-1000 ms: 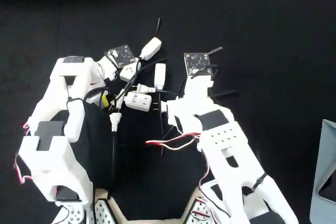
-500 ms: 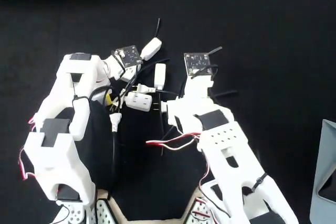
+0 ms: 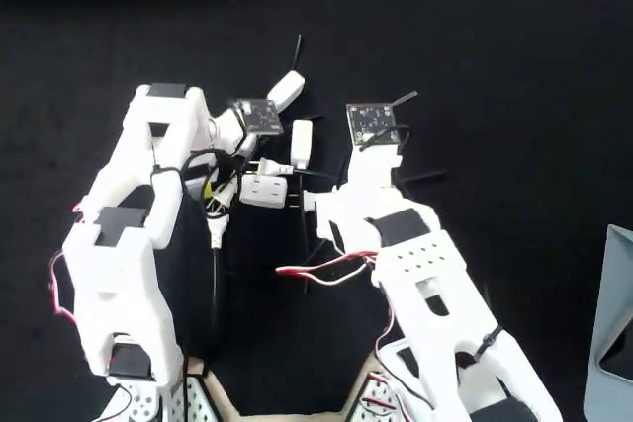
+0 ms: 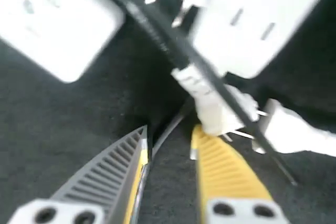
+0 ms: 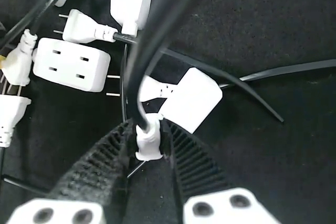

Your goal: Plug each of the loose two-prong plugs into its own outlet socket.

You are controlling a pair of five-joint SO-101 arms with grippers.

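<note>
- High view: the left arm (image 3: 148, 175) and right arm (image 3: 396, 234) crowd one knot of cables and white parts on the worktop (image 3: 514, 96). The twin socket (image 3: 262, 190) lies between them. Risk: the arms clash, or one drags the other's cable.
- Left wrist view: the left end effector (image 4: 169, 136) is narrowly parted and grips nothing. A thin cable (image 4: 176, 121) runs through the gap. A small plug (image 4: 212, 111) sits at the yellow finger's tip, beside the gap, not in it. Risk: closing here likely pinches the cable instead of the plug and may knock the plug aside.
- Right wrist view: the right end effector (image 5: 148, 127) is clamped on the held plug (image 5: 148, 145). Its black cable (image 5: 157, 35) rises across the view. The twin socket is near, off to one side, lying free with another plug's prongs pointing at it.
- Risk: a push would probably slide the socket instead of seating the plug. The stiff cable may twist the plug in the grip. The held plug's prong direction cannot be told.
- A loose plug (image 5: 86, 26) lies just beyond the twin socket, unplugged. It could snag on a sweep.
</note>
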